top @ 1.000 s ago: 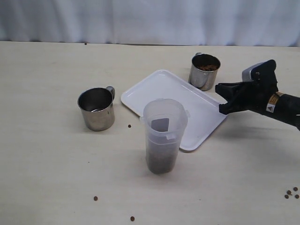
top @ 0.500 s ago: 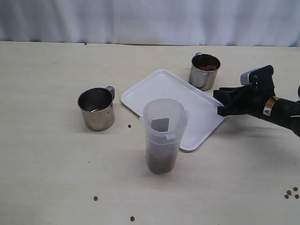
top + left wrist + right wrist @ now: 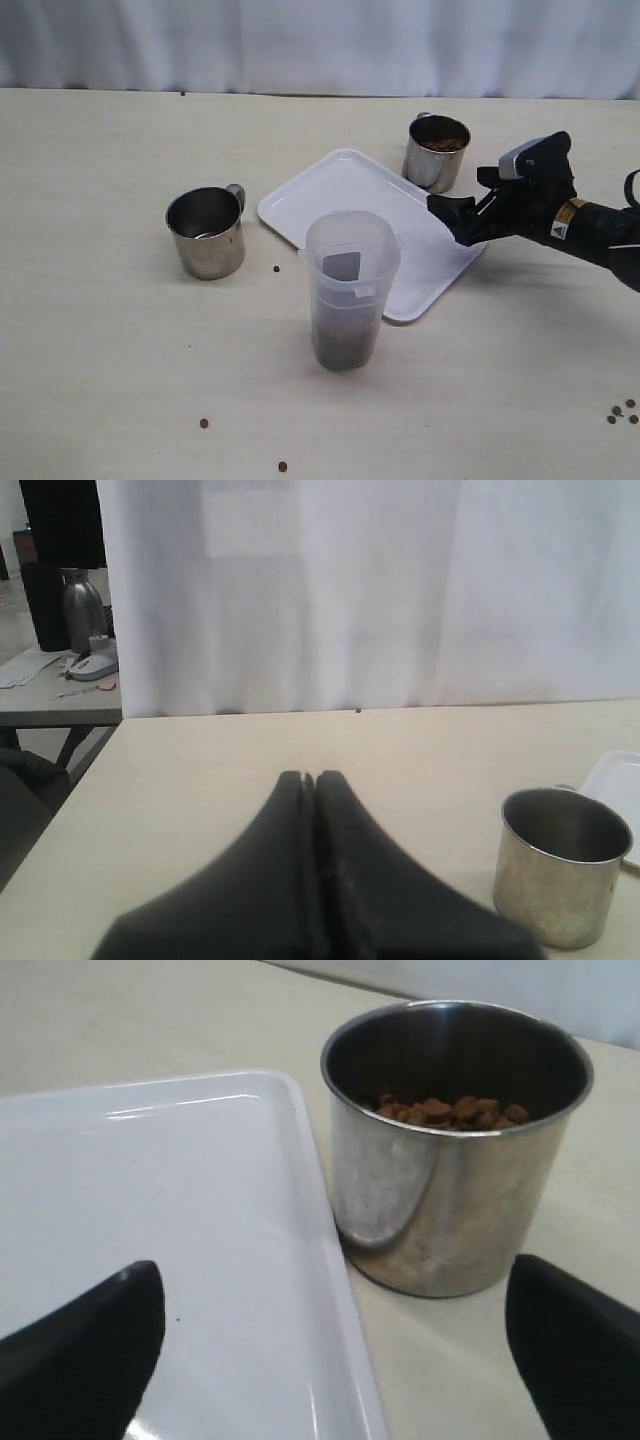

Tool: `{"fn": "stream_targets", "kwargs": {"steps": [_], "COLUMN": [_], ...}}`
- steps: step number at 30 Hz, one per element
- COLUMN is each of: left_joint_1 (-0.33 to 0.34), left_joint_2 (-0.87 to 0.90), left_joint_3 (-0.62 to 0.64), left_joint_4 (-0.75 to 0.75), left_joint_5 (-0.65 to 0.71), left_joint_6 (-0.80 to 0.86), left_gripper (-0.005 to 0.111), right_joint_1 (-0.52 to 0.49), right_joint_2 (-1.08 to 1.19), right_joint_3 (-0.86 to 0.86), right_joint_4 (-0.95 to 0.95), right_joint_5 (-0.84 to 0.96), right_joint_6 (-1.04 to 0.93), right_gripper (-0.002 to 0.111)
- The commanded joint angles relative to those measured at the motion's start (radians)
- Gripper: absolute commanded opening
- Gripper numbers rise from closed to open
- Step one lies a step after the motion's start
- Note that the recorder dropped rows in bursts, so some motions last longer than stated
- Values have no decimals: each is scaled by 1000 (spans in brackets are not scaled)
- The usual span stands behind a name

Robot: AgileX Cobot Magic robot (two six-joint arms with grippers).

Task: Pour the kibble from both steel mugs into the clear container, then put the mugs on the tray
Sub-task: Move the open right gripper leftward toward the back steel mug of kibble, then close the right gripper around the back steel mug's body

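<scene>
While the left gripper (image 3: 312, 780) sat clenched on nothing, out of the exterior view, the empty steel mug (image 3: 205, 232) stood upright on the table (image 3: 100, 350) at left, apart from the tray, handle toward the back. Stray kibble pellets (image 3: 277, 268) lay just beside it, with more loose ones near the front edge and at far right. The white tray (image 3: 340, 190) lay bare in the middle, no mug on it yet. The clear container (image 3: 350, 290) stood upright in front of the tray, a dark layer of kibble (image 3: 345, 345) in its bottom part. The full steel mug (image 3: 437, 152) stood just behind the tray's far edge, brown pellets visible inside. The right gripper (image 3: 458, 188) had been pinched closed a second ago; now its jaws were spread wide and it had slid in toward that mug, low over the tray's right corner, holding nothing. Judged: one mug poured, second pour not yet begun, and the opening reads as prep for grabbing the full mug. Neither mug trayed yet.
</scene>
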Motion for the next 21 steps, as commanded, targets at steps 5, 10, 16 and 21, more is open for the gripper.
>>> {"fn": "stream_targets", "kwargs": {"steps": [5,10,16,21], "left_joint_1": [2,2,2,2], "left_joint_2": [-7,-7,-7,-7], "left_joint_3": [2,2,2,2], "left_joint_4": [-2,0,0,0], "left_joint_5": [-4,-4,-4,-4], "left_joint_6": [-3,-3,-3,-3], "left_gripper": [0,0,0,0], "right_joint_1": [3,3,3,3], "right_joint_2": [0,0,20,77], "right_joint_3": [-27,-43,-69,-97], "right_joint_4": [56,60,53,46], "right_joint_5": [-23,-15,-29,-42], "right_joint_6": [-11,-11,-11,-11], "right_gripper": [68,74,74,74]}}
